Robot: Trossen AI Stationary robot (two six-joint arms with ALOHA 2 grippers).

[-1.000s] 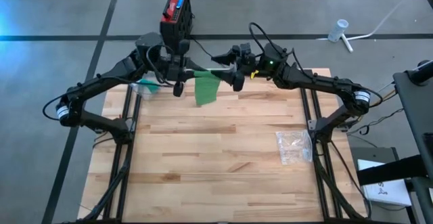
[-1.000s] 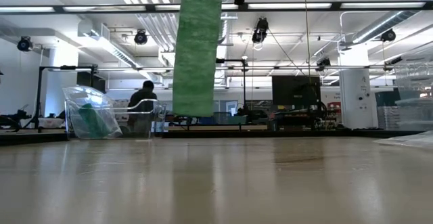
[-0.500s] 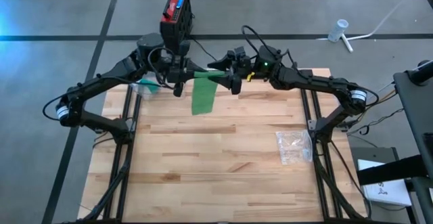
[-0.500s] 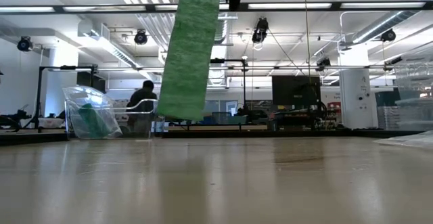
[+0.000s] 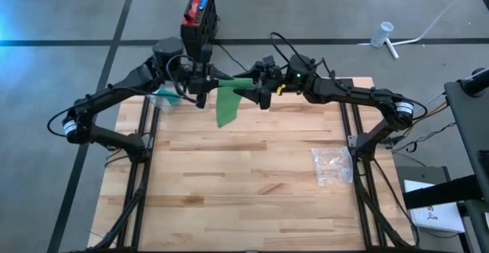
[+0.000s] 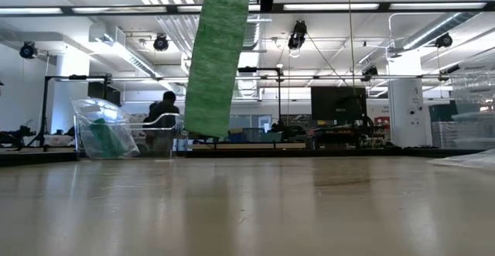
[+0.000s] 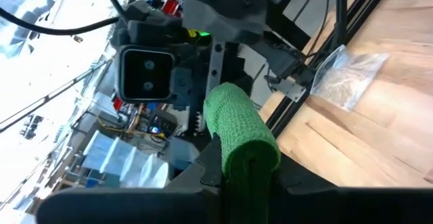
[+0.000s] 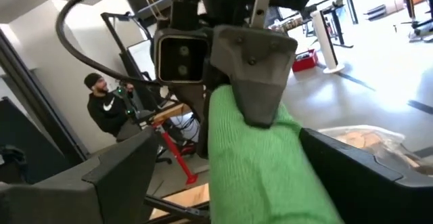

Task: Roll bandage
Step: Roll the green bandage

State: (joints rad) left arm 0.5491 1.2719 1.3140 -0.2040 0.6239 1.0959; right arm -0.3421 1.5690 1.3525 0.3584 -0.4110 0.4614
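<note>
wooden slats of the table (image 5: 229, 169) lie under both arms, which meet high over its far edge. left gripper (image 5: 205, 85) is clamped on the rolled end of the green bandage (image 5: 227, 104), whose loose tail hangs free above the wood. right gripper (image 5: 256, 92) has its fingers spread wide around the roll, facing the left one. a clear plastic bag (image 5: 332, 165) lies near the table's right edge.

My right wrist camera is filled by the green bandage (image 8: 254, 160), its rolled end sitting between my right gripper's (image 8: 223, 166) two dark fingers (image 8: 115, 173), which stand wide apart. The left gripper (image 8: 254, 68) faces me, clamped onto the bandage's top. Behind, a person (image 8: 108, 109) in dark clothing sits beside a red stand (image 8: 177, 158).
</note>
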